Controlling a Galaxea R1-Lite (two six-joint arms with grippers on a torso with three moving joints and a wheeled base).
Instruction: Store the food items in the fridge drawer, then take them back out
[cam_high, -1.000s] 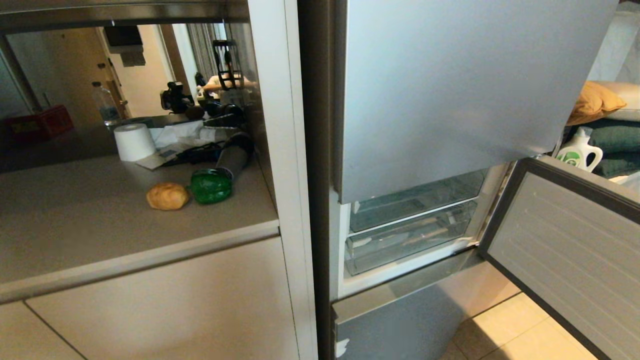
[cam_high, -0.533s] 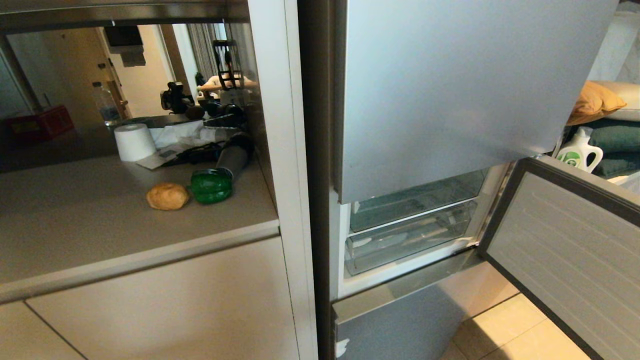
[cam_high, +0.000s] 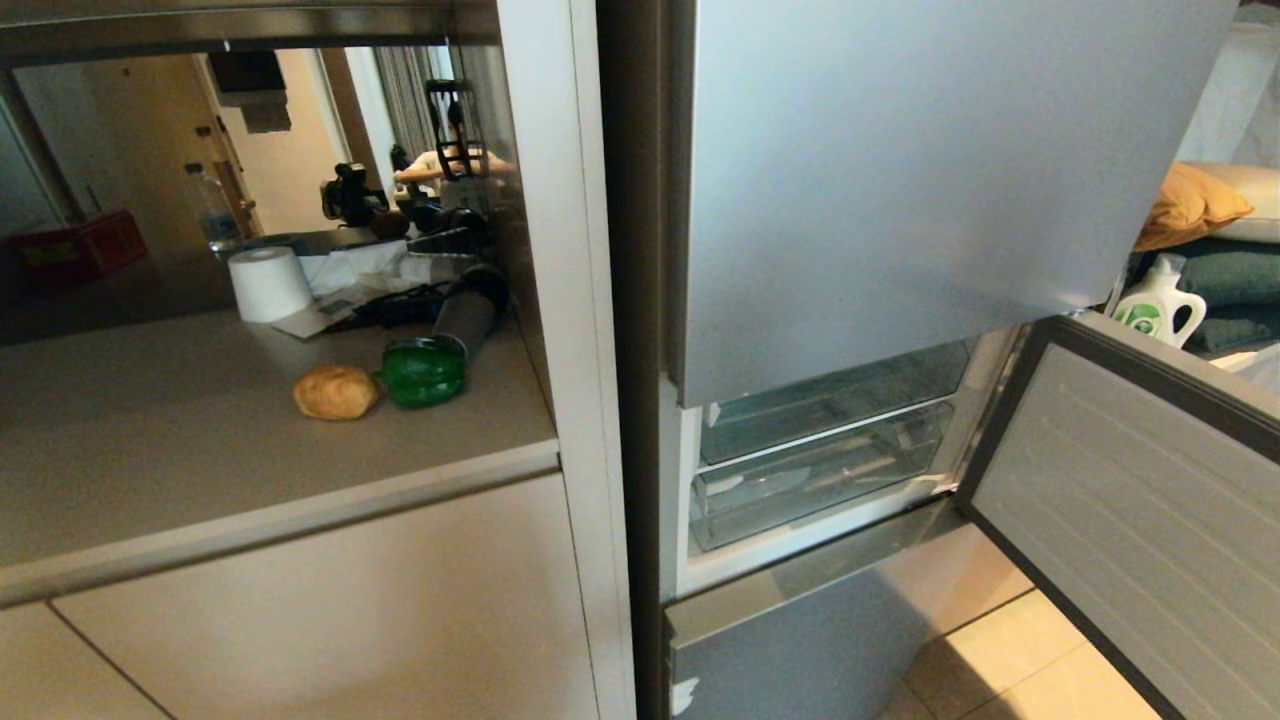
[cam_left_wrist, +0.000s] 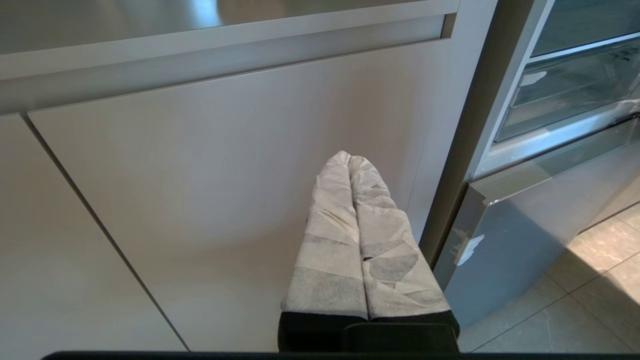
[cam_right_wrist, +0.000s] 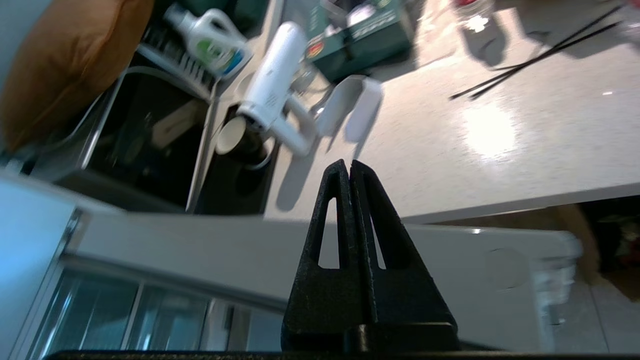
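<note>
**Kitchen nook next to the fridge, pretty cluttered**

Beige worktop (cam_high: 200, 450) sits in a recess with a mirrored back wall (cam_high: 130, 180) reflecting a doorway and curtains. At the worktop's back edge there's a white paper roll (cam_high: 268, 284). Plain pale cabinet fronts (cam_high: 330, 610) underneath, cream floor tiles (cam_high: 1020, 670) catching a sunny patch. Past the fridge: a mustard cushion (cam_high: 1190, 205) and a white detergent bottle (cam_high: 1158, 300).
</note>
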